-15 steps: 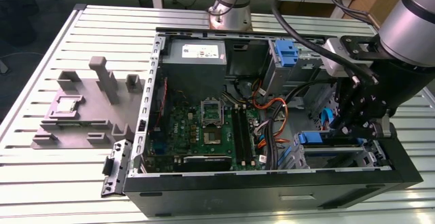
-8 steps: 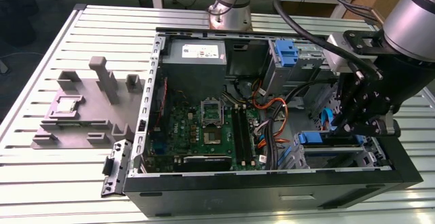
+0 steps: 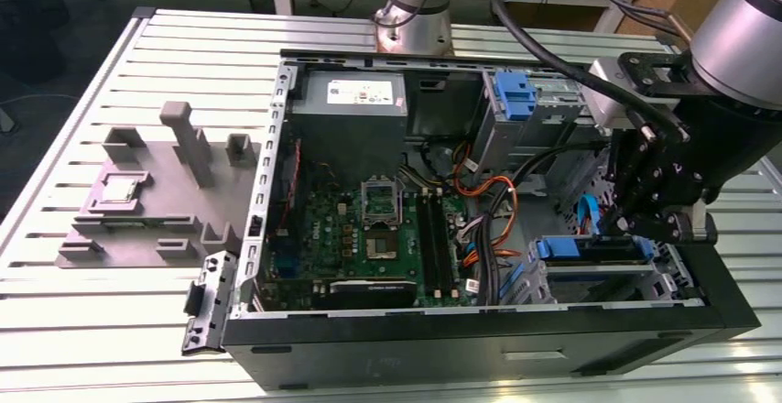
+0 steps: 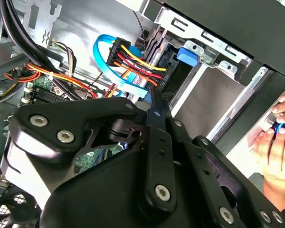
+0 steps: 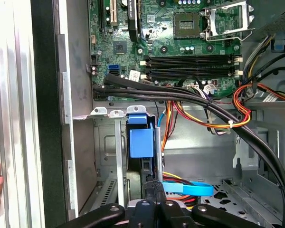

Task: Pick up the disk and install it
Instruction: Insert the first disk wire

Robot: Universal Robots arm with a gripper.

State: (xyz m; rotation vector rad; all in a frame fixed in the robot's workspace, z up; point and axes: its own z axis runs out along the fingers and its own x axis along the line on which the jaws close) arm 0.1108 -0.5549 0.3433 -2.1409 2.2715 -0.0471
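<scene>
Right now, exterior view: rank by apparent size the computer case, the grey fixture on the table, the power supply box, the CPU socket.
1. computer case
2. grey fixture
3. power supply box
4. CPU socket

These are apparent sizes; none look close enough to tie.

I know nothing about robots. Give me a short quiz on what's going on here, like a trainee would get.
1. True or false: the computer case is open, so its motherboard shows.
2. In the exterior view, where is the pincer?
A. above the motherboard
B. by the blue-edged disk, at the exterior view's right
C. at the case's wall on the exterior view's left
3. Fill in: in the second wrist view, a person's ____ is beside the case.

Key: 1 true; 2 B; 3 hand.
</scene>
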